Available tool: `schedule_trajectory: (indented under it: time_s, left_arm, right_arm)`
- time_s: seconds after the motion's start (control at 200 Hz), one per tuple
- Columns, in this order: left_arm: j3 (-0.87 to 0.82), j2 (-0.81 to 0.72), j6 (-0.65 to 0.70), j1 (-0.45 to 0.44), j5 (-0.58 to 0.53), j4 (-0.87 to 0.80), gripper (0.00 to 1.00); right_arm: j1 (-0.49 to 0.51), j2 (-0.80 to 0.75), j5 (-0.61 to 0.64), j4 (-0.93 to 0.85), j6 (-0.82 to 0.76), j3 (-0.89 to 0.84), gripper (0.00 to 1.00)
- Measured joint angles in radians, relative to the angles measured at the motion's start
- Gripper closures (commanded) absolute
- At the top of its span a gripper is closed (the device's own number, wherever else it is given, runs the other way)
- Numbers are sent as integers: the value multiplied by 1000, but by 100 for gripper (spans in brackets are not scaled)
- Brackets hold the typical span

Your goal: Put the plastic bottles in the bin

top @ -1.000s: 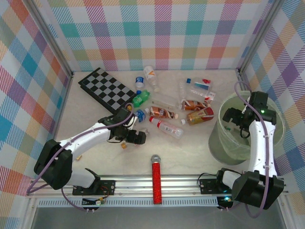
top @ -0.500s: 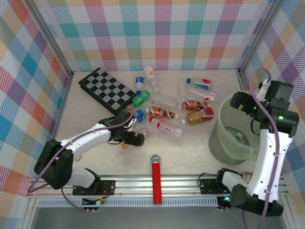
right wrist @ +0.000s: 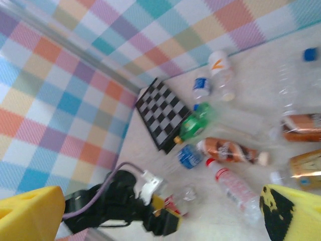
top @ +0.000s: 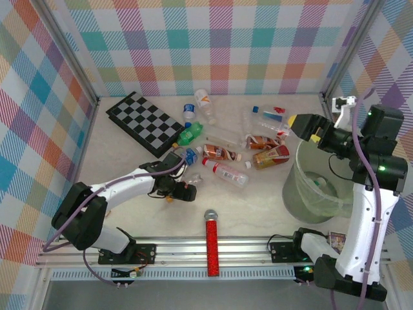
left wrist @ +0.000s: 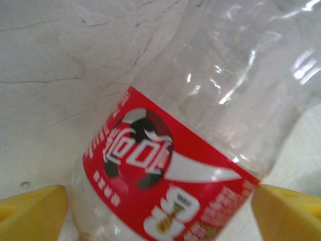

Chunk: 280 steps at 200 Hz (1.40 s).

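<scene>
**Right arm up out of the bin, left arm set around the next bottle.**

The bin (top: 292,194), a big round translucent pale-green tub with a crinkled liner, stands at the right of the counter (top: 258,210). A second ago my right gripper (top: 302,128) was down inside it. Now it hangs above the rim with its yellow fingers (right wrist: 30,213) wide apart and empty, so I judge one bottle delivered. The rest of the plastic bottles (top: 222,154) lie scattered mid-counter, the nearest right beside the bin. My left gripper (top: 186,192) has hardly shifted. Its fingers (left wrist: 30,206) stand apart on either side of a clear bottle (left wrist: 220,85), thin-walled and rippled, with a glossy red label (left wrist: 150,155). It looks crushable and slippery, so I'd close gently.
</scene>
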Motion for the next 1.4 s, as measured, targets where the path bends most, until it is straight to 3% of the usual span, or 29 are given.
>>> schedule_trajectory:
  time_s: [0.25, 0.42, 0.71, 0.875, 1.185, 1.4]
  left_arm:
    - [-1, 30, -26, -8, 1, 26, 43]
    - [-1, 26, -31, -14, 0, 24, 51]
    - [53, -141, -55, -14, 13, -1, 51]
    - [134, -232, -85, -14, 86, 63, 51]
    - [209, -233, -165, -15, 283, 255, 52]
    - [209, -212, -212, -15, 347, 335, 53]
  right_arm:
    - [244, 27, 42, 51, 40, -73, 1]
    - [378, 61, 120, 89, 58, -115, 0]
    - [449, 68, 186, 156, 99, -172, 1]
    - [531, 125, 232, 209, 114, -174, 2]
    - [687, 289, 271, 395, 149, -174, 2]
    - [728, 386, 266, 510, 177, -174, 6]
